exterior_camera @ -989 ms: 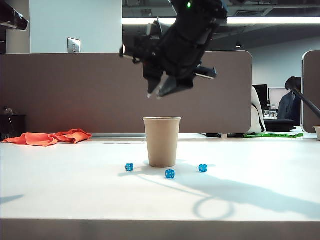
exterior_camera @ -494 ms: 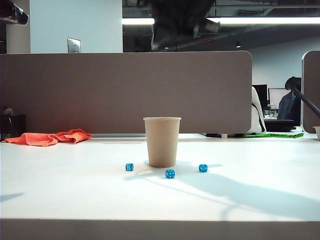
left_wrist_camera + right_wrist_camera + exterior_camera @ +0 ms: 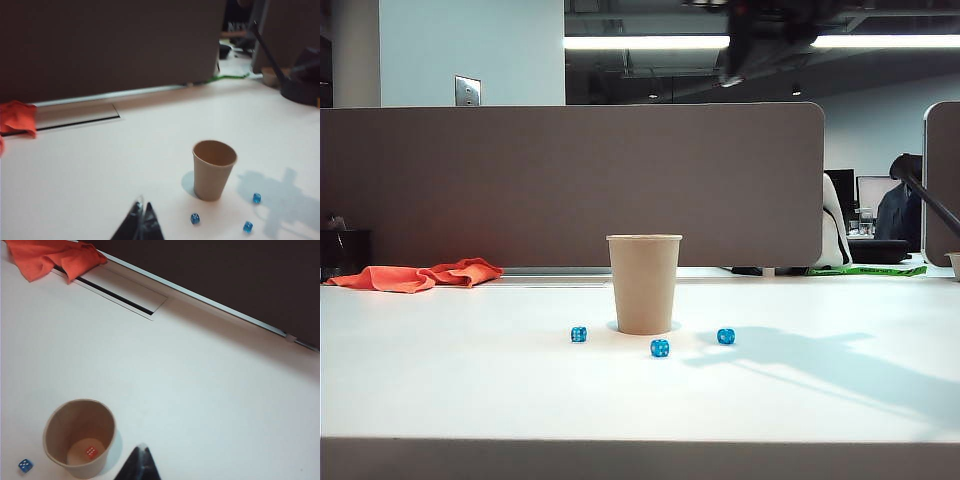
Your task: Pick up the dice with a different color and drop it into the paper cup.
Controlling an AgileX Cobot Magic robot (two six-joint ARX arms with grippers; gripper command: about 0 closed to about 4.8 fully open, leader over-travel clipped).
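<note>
The tan paper cup point(image 3: 644, 285) stands upright mid-table. In the right wrist view the orange dice with a different color point(image 3: 90, 452) lies on the bottom inside the paper cup point(image 3: 59, 416). My right gripper point(image 3: 142, 448) is shut and empty, high above the table beside the cup. In the exterior view only its dark blurred arm point(image 3: 760, 40) shows, at the top edge. My left gripper point(image 3: 143, 206) is shut with nothing in it. It hovers over bare table some way from the paper cup point(image 3: 212, 172).
Three blue dice point(image 3: 579, 334) point(image 3: 660, 348) point(image 3: 726, 336) lie in front of the cup. An orange cloth point(image 3: 420, 275) is bunched at the back left by a cable slot point(image 3: 120, 296). A brown partition point(image 3: 520, 180) closes off the table's far edge.
My right arm has risen from above the cup and swung to the right, up to the exterior view's top edge. The dark arm part in the upper left corner has left that view.
</note>
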